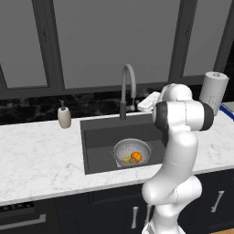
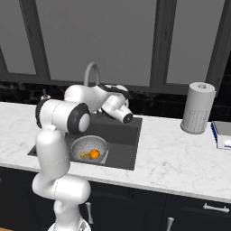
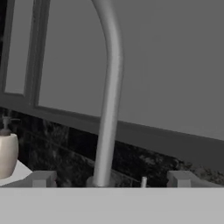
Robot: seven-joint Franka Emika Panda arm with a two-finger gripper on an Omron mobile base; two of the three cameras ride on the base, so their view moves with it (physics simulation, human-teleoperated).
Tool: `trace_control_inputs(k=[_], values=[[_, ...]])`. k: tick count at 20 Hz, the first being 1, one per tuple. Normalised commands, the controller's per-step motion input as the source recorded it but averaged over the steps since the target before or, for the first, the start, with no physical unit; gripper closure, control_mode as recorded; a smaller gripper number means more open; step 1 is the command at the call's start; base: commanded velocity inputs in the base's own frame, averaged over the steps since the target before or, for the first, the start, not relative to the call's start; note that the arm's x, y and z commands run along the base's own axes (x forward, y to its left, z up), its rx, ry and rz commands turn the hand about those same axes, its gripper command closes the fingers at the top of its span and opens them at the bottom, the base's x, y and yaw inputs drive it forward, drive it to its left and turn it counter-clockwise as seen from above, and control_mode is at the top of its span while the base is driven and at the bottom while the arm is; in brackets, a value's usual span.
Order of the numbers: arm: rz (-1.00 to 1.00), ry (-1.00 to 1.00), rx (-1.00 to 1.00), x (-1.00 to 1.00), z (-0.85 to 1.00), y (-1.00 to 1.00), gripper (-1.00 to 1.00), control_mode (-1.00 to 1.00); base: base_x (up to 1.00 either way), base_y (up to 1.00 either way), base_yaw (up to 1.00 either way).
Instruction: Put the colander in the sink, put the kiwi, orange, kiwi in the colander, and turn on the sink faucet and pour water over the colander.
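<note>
The silver colander [image 1: 131, 148] [image 2: 89, 146] sits in the dark grey sink [image 1: 103, 137] [image 2: 126, 140]. Inside it lie the orange [image 1: 136, 156] [image 2: 94, 154] and brownish kiwi pieces [image 1: 132, 161] [image 2: 84, 155]. The grey gooseneck sink faucet [image 1: 128, 84] [image 2: 92, 72] [image 3: 109, 96] rises behind the basin, with no water running. My gripper [image 1: 143, 105] [image 3: 111, 179] is level with the faucet's base, just right of it and facing it. It is open: its fingertips [image 3: 41, 178] stand wide apart with the spout between them in the hand view. The small lever [image 3: 143, 180] shows low beside the spout.
A beige soap pump bottle [image 1: 64, 116] [image 3: 8, 153] stands on the marble counter [image 1: 41, 155] left of the sink. A paper towel roll [image 1: 214, 93] [image 2: 197, 108] and a blue-edged white box [image 2: 223, 134] are at the right. Dark windows back the counter.
</note>
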Motion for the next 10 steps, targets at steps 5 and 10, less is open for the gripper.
trace_control_inputs(k=[5,10], values=[[0.0,0.0,0.0,0.28,-0.01,0.07,-1.0,-1.0,0.0,0.0,0.0],[0.0,0.0,0.0,0.25,-0.13,0.01,-1.0,-1.0,0.0,0.0,0.0]])
